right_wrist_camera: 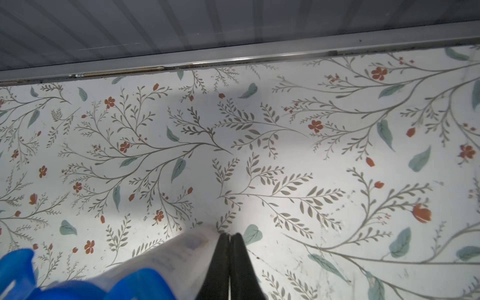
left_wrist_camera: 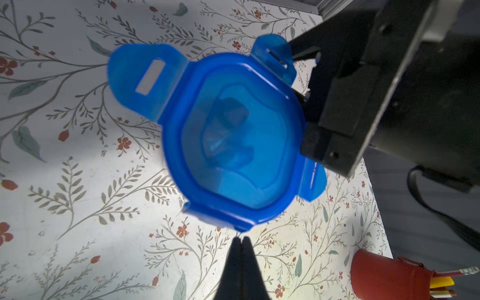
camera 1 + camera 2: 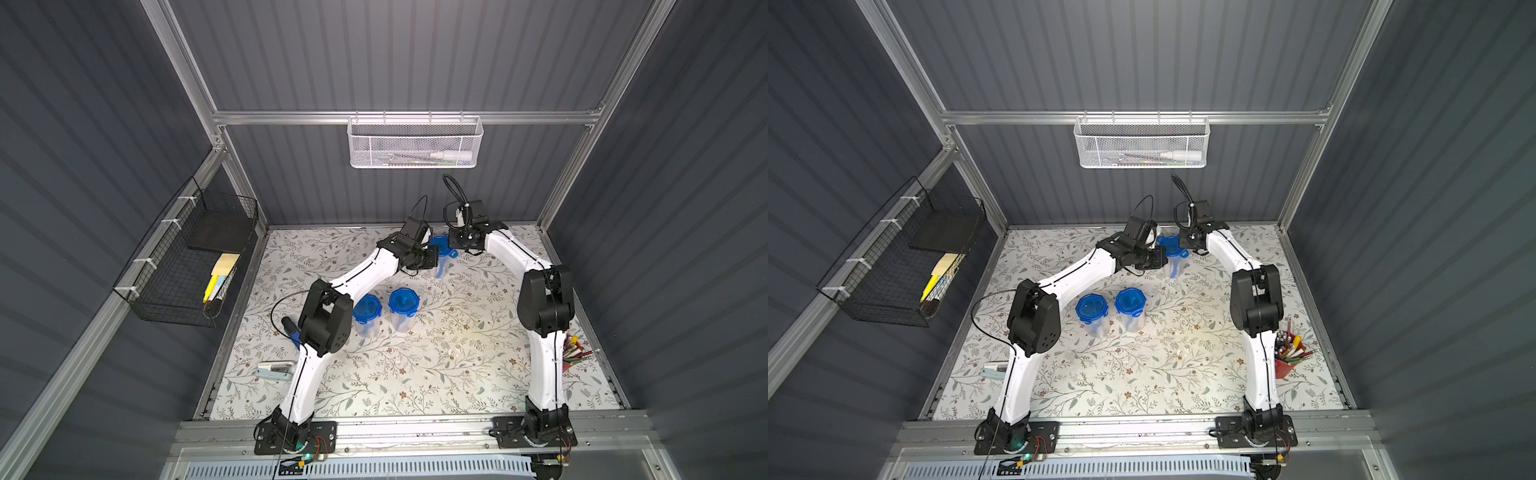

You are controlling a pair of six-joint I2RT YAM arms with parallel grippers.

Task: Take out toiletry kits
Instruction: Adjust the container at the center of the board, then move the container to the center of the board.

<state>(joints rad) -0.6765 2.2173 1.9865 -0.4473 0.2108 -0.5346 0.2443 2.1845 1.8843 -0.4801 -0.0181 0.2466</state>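
Hovering over a floral tabletop (image 3: 436, 365) within grey walls (image 3: 395, 54), both jaws press together.

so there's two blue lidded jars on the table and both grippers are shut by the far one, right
No, three jars, not two: both top views show one near jar, a second near jar and the far jar. The rest holds: left gripper and right gripper are shut beside it.
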